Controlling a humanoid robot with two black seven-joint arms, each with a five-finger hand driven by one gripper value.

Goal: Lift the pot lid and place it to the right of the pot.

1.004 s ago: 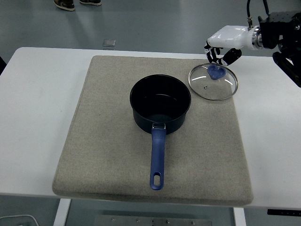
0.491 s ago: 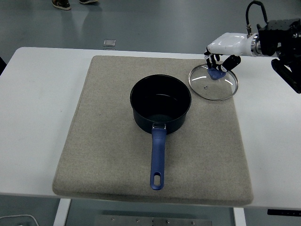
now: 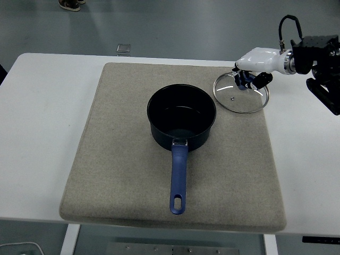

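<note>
The dark blue pot (image 3: 181,116) stands open in the middle of the beige mat (image 3: 122,159), its blue handle (image 3: 178,178) pointing at the near edge. The glass pot lid (image 3: 239,96) lies flat on the mat to the right of the pot and a little behind it. My right hand (image 3: 248,78) comes in from the right edge and sits low over the lid's middle. Its black fingers (image 3: 254,80) are curled around the blue knob, which they mostly hide. My left arm does not show.
The mat covers most of the white table (image 3: 48,117). Bare table strips lie left and right of it. My right arm's black forearm (image 3: 319,53) hangs over the table's far right corner. A small square plate (image 3: 123,49) lies on the floor behind the table.
My right hand has come down from above the lid and its fingers have curled in around the knob. The lid itself has stayed where it lay.
</note>
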